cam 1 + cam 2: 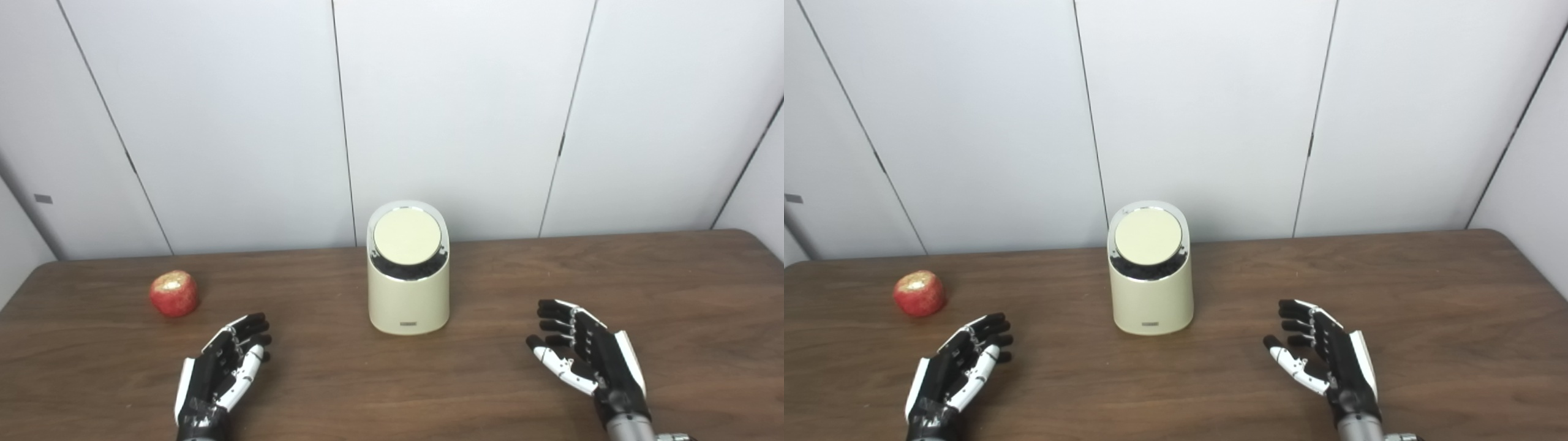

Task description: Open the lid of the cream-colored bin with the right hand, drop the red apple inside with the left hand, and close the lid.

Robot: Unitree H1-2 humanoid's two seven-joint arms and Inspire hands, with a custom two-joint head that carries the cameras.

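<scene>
I see both black-and-white hands, left hand and right hand, released with fingers spread low over the brown wooden table, flanking the lidded cream-colored cylindrical bin at centre, the red apple resting at left.

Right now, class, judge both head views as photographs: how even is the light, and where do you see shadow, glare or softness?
Left eye view: flat, even light; the bin and apple cast only faint shadows on the table, and the apple's top looks pale. Right eye view: same light, no glare on the lid, slightly soft overall.
</scene>
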